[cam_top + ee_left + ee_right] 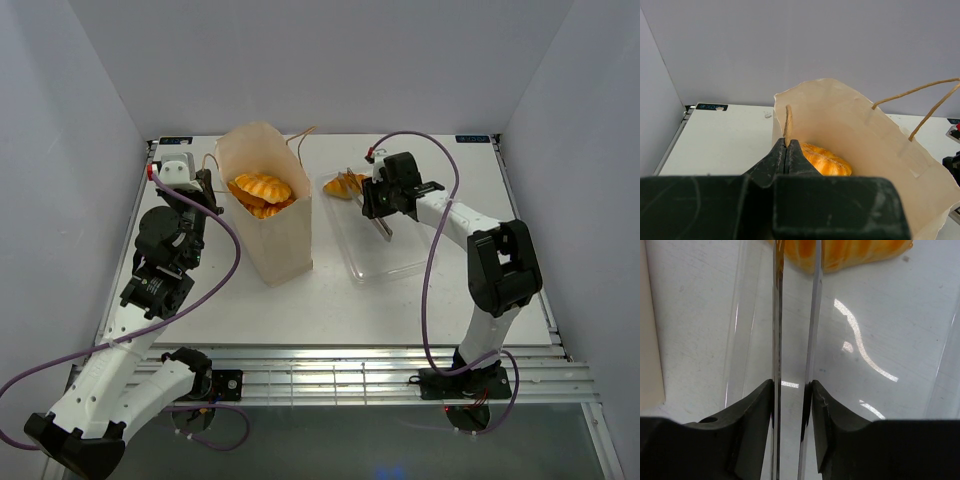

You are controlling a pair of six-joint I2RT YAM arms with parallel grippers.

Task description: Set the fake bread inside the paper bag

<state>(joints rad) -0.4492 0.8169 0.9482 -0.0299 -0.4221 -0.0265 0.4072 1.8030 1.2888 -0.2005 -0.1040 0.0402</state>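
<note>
The left hand, low in the left wrist view, has its black fingers pressed together on a string handle of the paper bag. The cord rises straight up from between the tips. The bag stands open directly behind the hand, and ridged orange fake bread lies at its bottom. A second handle arcs off toward the right edge of that frame.

From above, the same hand sits against the bag's left rim. The tan bag stands upright left of centre on the white bench, its mouth showing several orange pieces piled inside.

The right hand hangs over the clear tray, which lies flat on the bench just right of the bag. In its own wrist view the hand shows two fingers a narrow gap apart. The metal arms of a pair of tongs run up between them, and it cannot be told whether they pinch the tongs. One orange pastry sits at the top of that frame on the tray floor. From above, it rests in the tray's upper left corner, just left of the hand.
</note>
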